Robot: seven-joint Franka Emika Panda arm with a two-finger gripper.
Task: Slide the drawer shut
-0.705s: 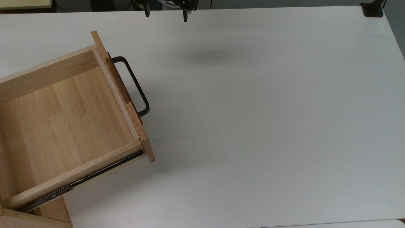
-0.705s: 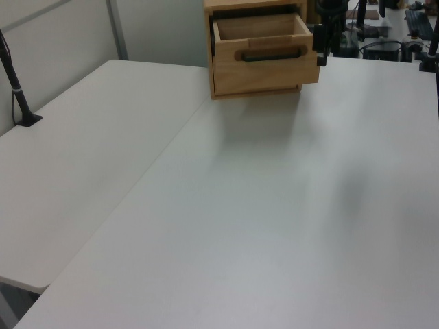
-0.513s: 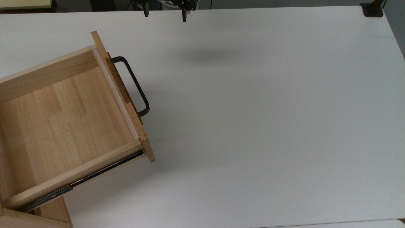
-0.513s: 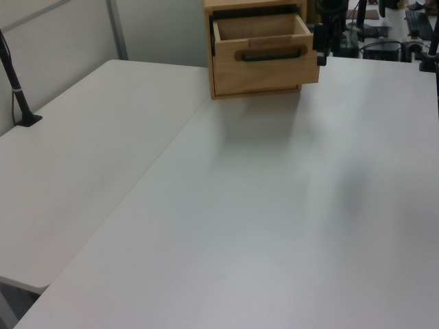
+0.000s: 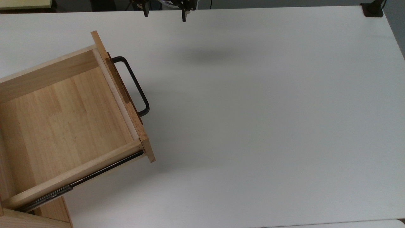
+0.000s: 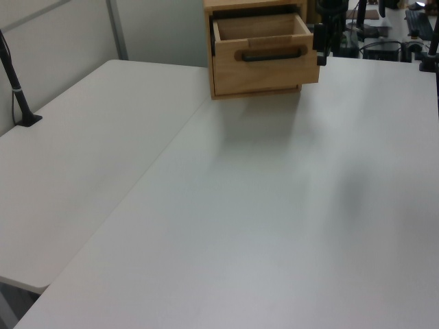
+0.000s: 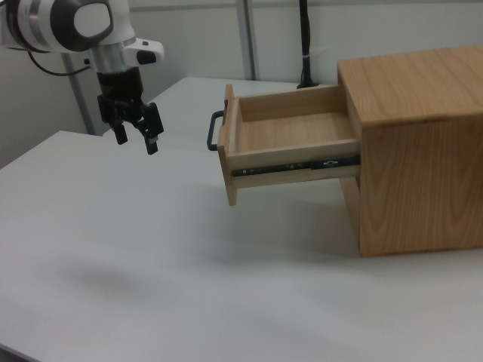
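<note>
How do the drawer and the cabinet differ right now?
1. The drawer is an open-topped box, empty inside; the cabinet is closed on top.
2. The drawer hangs out over the table on dark rails; the cabinet rests on the table.
3. The drawer carries a black handle on its front; the cabinet's visible faces are plain wood.

Shared: both are light wood. The gripper, open, touches neither.

Illumination is even, diffuse and overhead. The matte white table (image 5: pixel 269 126) shows no glare. Soft-edged shadows lie beneath the open light pine-wood drawer (image 5: pixel 72 126) and near the top view's upper edge.
</note>
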